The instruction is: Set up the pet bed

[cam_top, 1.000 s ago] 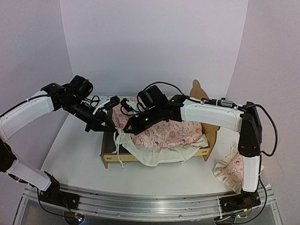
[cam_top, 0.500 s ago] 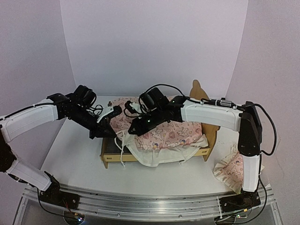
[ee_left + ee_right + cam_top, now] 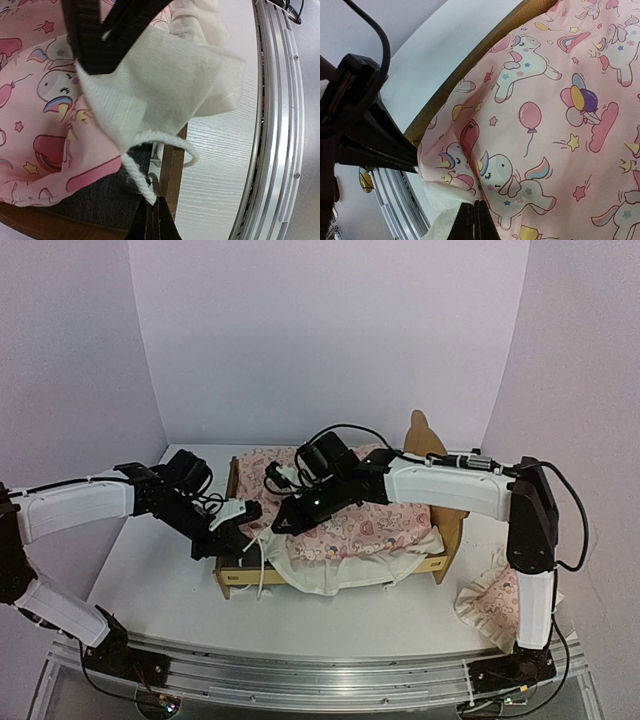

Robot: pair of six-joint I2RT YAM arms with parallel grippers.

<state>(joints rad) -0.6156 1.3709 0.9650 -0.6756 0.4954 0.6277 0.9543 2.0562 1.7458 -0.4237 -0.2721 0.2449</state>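
Lowered to the light plywood pet bed's (image 3: 228, 580) left corner, left gripper (image 3: 152, 220) pinches the pink unicorn cover's (image 3: 545, 100) white cord (image 3: 135, 170); right gripper (image 3: 474, 215) clamps pink fabric; tug evenly.

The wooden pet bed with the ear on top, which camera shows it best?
The top external view: it shows the pet bed nearly whole, headboard and front rail, under the pink cover. The left wrist view shows just two wooden rails and dark base; the right wrist view, only a strip of rail.
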